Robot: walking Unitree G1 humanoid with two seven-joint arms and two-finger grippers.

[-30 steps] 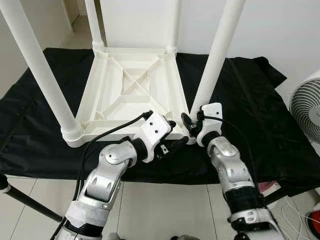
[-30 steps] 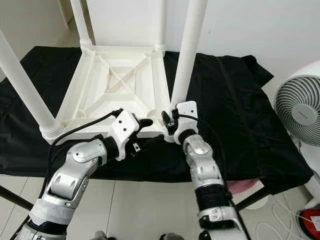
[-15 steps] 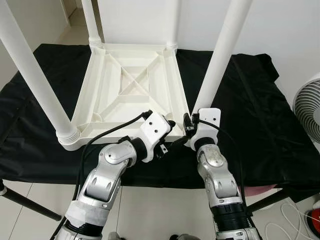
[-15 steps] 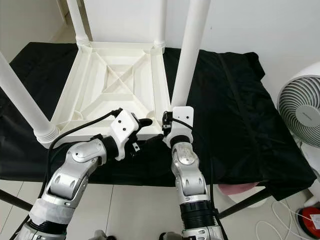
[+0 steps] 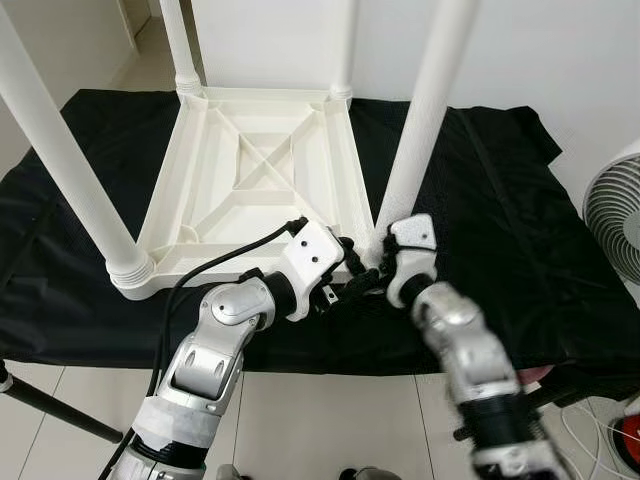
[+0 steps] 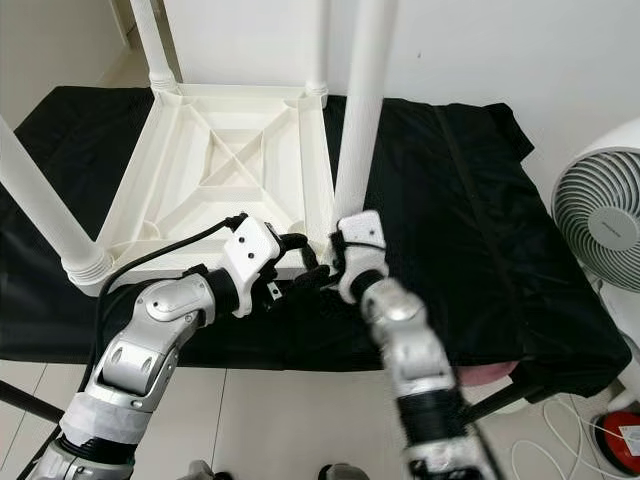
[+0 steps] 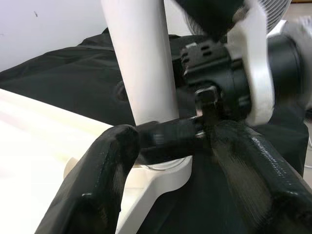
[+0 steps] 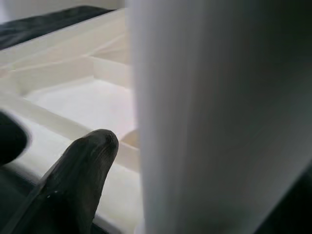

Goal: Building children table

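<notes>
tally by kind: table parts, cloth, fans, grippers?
Table legs: 4
Tabletop, upside down: 1
Black cloth: 1
Fan: 1
Grippers: 2, left gripper, right gripper
Total: 9

Soft, even daylight fills the room, shadows faint. The right arm (image 5: 470, 350) smears with motion blur. Up close, the white leg (image 8: 219, 117) and black fingertip (image 8: 83, 165) are out of focus.
</notes>
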